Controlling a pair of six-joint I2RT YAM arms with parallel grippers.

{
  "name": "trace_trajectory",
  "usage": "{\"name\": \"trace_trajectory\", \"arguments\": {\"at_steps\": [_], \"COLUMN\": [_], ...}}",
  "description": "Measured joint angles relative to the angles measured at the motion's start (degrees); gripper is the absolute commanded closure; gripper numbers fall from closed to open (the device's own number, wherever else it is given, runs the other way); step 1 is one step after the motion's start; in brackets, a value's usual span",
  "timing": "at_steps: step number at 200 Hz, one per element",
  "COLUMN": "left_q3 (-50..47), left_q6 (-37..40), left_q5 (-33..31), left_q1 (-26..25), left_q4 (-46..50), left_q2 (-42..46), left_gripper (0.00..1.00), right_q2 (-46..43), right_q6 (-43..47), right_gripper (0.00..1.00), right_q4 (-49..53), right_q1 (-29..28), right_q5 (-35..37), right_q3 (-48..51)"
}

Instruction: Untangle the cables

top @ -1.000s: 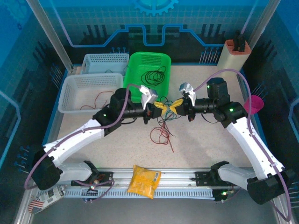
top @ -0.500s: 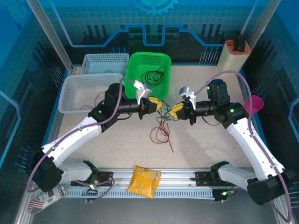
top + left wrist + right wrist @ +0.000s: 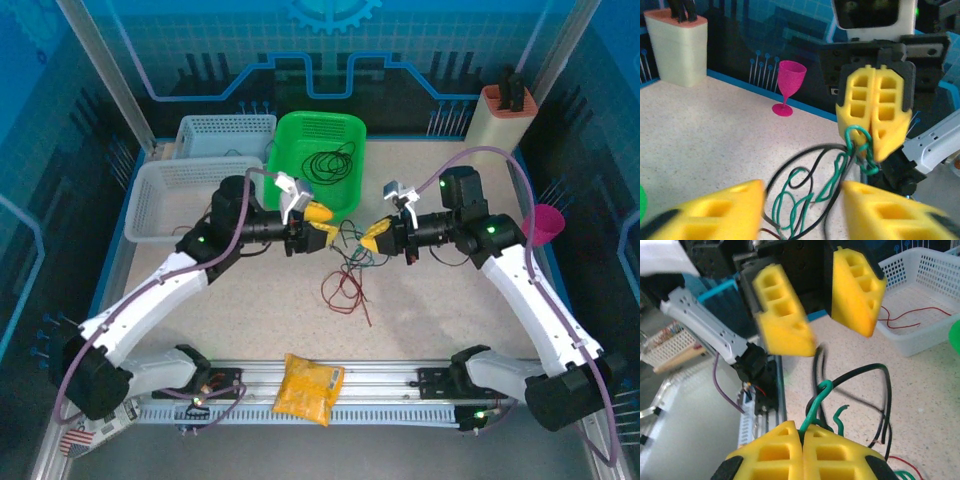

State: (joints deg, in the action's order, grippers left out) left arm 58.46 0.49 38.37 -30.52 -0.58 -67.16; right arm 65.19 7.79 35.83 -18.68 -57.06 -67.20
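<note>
The cables (image 3: 350, 258) hang as a knot of green and black strands between the two grippers. A red strand (image 3: 345, 290) lies on the table below the knot. My right gripper (image 3: 372, 237) is shut on a green cable (image 3: 821, 399), which rises from the seam of its yellow pads (image 3: 805, 450). In the left wrist view the right gripper (image 3: 875, 112) faces me with green loops (image 3: 860, 145) at its tip. My left gripper (image 3: 321, 224) is open, and its fingers (image 3: 715, 210) straddle the green and black loops (image 3: 805, 195) without touching them.
A green basket (image 3: 283, 150) at the back holds a black cable (image 3: 330, 160). A white basket (image 3: 150, 195) at the left holds a red cable (image 3: 200, 215), with a second basket (image 3: 225, 125) behind it. There is a pink goblet (image 3: 541, 225) at the right, a cream holder (image 3: 505, 120) behind it and a yellow bag (image 3: 308, 388) near the front.
My left gripper has drawn back to the left, away from the right one, and its jaws have opened. The right gripper has kept its grip on the green cable.
</note>
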Motion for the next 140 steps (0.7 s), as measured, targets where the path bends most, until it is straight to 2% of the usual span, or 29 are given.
{"name": "trace_trajectory", "arguments": {"at_steps": [13, 42, 84, 101, 123, 140], "left_q3": [0.0, -0.8, -1.2, -1.2, -1.2, -1.1], "left_q6": [1.5, 3.5, 1.8, -2.3, -10.4, -14.2], "left_q5": [0.0, 1.7, 3.4, 4.7, 11.4, 15.5], "left_q1": [0.7, 2.6, 4.0, 6.0, 10.0, 10.9], "left_q4": [1.9, 4.8, 5.5, 4.5, -0.7, -3.3], "left_q2": [2.1, 5.9, 7.1, 5.0, -1.1, -5.6], "left_gripper": [0.36, 0.34, 0.24, 0.26, 0.35, 0.40], "right_q2": [0.2, 0.8, 1.5, 1.5, 1.5, 1.4], "right_q6": [-2.4, -6.7, -12.6, -13.7, -14.1, -14.0], "right_gripper": [1.00, 1.00, 1.00, 1.00, 1.00, 1.00], "right_q4": [-1.5, -3.7, -7.5, -8.7, -8.9, -8.8], "right_q1": [0.0, 0.1, 0.1, 0.1, 0.1, 0.1], "right_q5": [-0.9, -2.0, -4.4, -5.8, -7.6, -8.7], "right_q3": [0.0, 0.0, 0.1, 0.1, 0.1, 0.1]}}
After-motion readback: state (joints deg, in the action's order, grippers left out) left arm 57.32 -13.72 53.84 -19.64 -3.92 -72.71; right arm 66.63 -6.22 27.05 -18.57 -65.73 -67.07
